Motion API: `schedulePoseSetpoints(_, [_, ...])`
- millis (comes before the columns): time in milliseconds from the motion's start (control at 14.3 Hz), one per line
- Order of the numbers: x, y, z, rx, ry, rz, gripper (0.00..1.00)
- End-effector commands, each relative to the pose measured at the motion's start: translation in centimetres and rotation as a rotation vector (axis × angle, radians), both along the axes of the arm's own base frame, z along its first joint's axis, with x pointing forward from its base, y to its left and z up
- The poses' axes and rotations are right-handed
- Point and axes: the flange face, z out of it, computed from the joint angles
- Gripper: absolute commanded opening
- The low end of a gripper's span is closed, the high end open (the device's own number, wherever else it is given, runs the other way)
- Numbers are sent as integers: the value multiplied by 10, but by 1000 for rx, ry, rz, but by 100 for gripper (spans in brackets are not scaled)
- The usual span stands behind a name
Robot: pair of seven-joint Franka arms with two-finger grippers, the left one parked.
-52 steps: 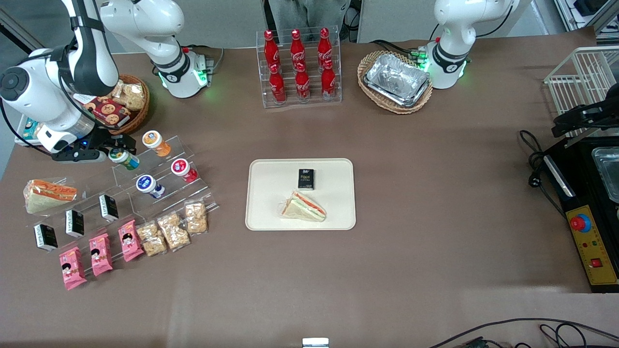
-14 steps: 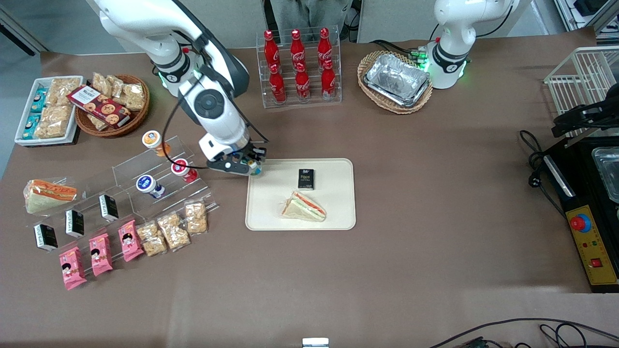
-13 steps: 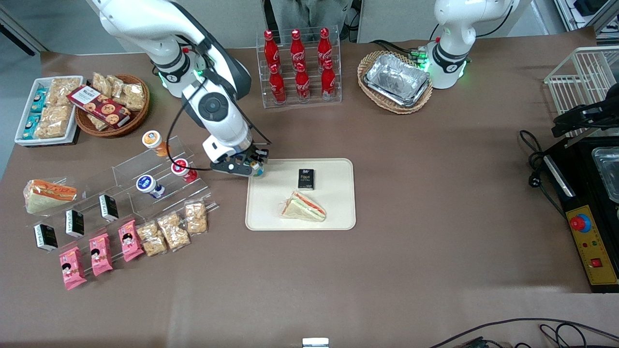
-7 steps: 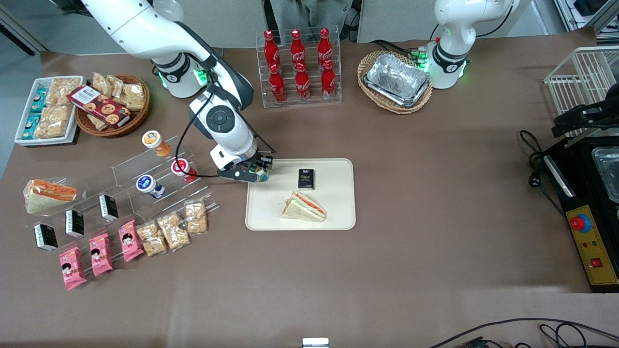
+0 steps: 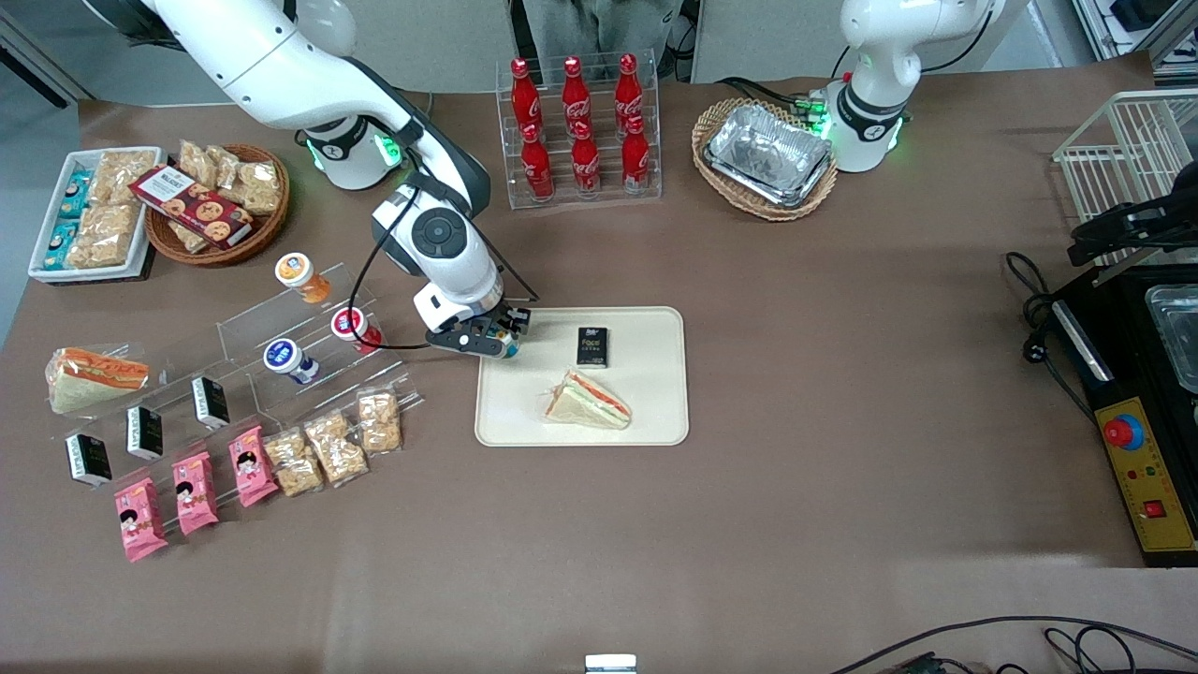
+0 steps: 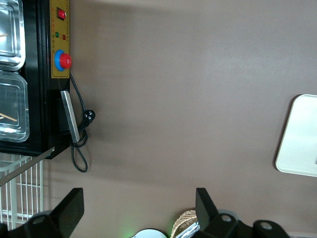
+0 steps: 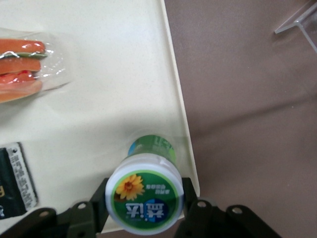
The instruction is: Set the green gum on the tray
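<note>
My right gripper [image 5: 497, 344] is shut on the green gum [image 7: 144, 198], a small green bottle with a white lid, its green label bearing a yellow flower and white print. It holds the bottle upright just above the cream-white tray [image 7: 99, 89], close to the tray's corner nearest the working arm's end and farthest from the front camera. In the front view the gum [image 5: 510, 348] shows only as a small bit under the gripper at the tray's [image 5: 655, 412] corner. The black fingers [image 7: 89, 210] press on both sides of the lid.
On the tray lie a wrapped sandwich [image 5: 588, 401] and a black packet [image 5: 591, 346]. A clear stepped rack [image 5: 309, 356] toward the working arm's end holds orange-lidded [image 5: 299, 275], red-lidded [image 5: 353, 327] and blue-lidded [image 5: 286, 359] bottles. Cola bottles [image 5: 578, 126] and a foil tray in a basket [image 5: 766, 157] stand farther from the camera.
The gripper took the green gum off the rack and carried it toward the tray; over the last second it moved farther over the tray's corner and lower.
</note>
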Motion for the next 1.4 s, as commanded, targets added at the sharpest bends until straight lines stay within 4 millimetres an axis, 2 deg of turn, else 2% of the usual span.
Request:
schedulePoseSetpoints(0, [4, 3, -10, 9, -6, -8, 100])
schedulePoseSetpoints(209, [6, 1, -9, 8, -8, -11, 100])
schedulePoseSetpoints(349, [12, -4, 6, -1, -32, -14, 100])
schedulePoseSetpoints(558, [28, -27, 77, -118, -57, -26, 100])
schedulePoseSetpoints(698, [39, -33, 142, -155, -13, 3, 100])
schedulePoseSetpoints(767, [49, -39, 180, -102, 34, 9, 100])
schedulePoseSetpoints(907, [74, -87, 238, -31, 98, 22, 100])
schedulePoseSetpoints(1047, [93, -149, 283, -3, 107, 72, 100])
schedulePoseSetpoints(1256, [104, -255, 330, 60, 84, 158, 100])
schedulePoseSetpoints(1326, [102, -278, 343, 52, 56, 191, 100])
